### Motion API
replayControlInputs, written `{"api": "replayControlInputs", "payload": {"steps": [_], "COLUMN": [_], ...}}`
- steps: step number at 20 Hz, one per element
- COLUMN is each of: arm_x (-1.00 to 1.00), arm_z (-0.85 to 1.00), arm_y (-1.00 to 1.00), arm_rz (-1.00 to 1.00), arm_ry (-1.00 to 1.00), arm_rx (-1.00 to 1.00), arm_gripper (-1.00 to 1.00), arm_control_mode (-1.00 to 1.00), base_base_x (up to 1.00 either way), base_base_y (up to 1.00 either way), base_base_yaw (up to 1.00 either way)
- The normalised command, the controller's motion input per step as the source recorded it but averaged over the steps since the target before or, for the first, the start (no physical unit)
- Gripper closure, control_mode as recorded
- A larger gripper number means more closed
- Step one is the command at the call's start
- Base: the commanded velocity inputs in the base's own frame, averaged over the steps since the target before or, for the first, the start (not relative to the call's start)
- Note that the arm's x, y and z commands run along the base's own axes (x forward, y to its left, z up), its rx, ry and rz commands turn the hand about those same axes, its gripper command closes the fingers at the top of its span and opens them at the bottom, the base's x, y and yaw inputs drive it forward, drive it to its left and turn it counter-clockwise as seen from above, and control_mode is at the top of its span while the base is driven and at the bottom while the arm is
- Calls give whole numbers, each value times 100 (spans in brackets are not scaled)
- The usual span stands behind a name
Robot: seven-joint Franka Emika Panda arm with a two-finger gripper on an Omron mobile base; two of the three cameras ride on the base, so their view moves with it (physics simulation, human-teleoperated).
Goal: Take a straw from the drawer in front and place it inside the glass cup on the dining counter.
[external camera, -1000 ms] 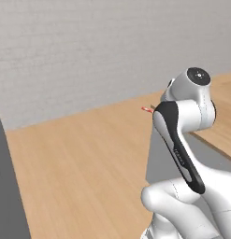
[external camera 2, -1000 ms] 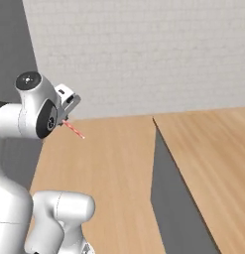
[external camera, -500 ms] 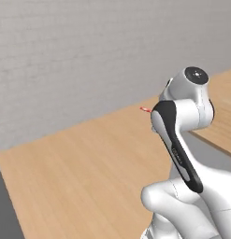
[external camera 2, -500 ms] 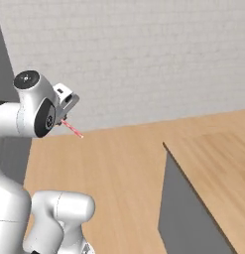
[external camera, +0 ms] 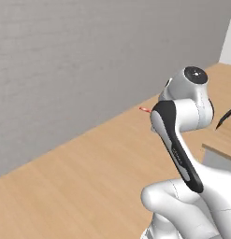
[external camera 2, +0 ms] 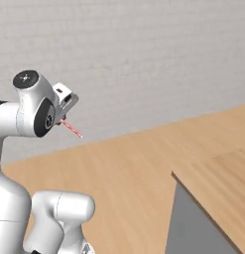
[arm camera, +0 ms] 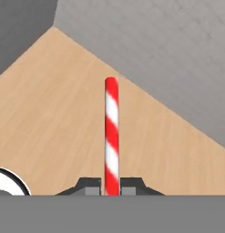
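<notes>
My gripper (arm camera: 111, 185) is shut on the straw (arm camera: 111, 132), a thin red and white striped tube that sticks straight out between the finger tips. From the left base view only the straw's tip (external camera: 144, 110) pokes out past the arm's upper joint. In the right base view the straw (external camera 2: 72, 128) slants down from the hand (external camera 2: 61, 117), high above the wood floor. A corner of a light-wood slab on grey sides, likely the dining counter (external camera 2: 220, 181), lies low at the right, and its edge (external camera: 223, 138) also shows at the right of the left base view. The drawer and the glass cup are out of view.
A grey brick wall (external camera 2: 144, 64) runs across the back, with open wood floor (external camera: 79, 186) in front of it. A thin black curved bar (external camera: 225, 118), perhaps a stool frame, rises beside the slab's edge.
The whole scene has slid across both base views, so the base has turned. A dark grey block left the left view and the slab shifted right. The straw stays gripped.
</notes>
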Motion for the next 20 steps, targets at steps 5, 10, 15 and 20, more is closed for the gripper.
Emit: {"api": "replayControlInputs", "payload": {"steps": [5,10,15,20], "arm_x": [0,0,0,0], "arm_z": [0,0,0,0], "arm_y": [0,0,0,0], "arm_rz": [0,0,0,0], "arm_ry": [0,0,0,0], "arm_rx": [0,0,0,0], "arm_gripper": [100,100,100,100], "arm_control_mode": [100,100,100,100], "base_base_x": [100,100,100,100], "base_base_y": [29,43,37,43], "base_base_yaw": [-57,-58,-55,-48]}}
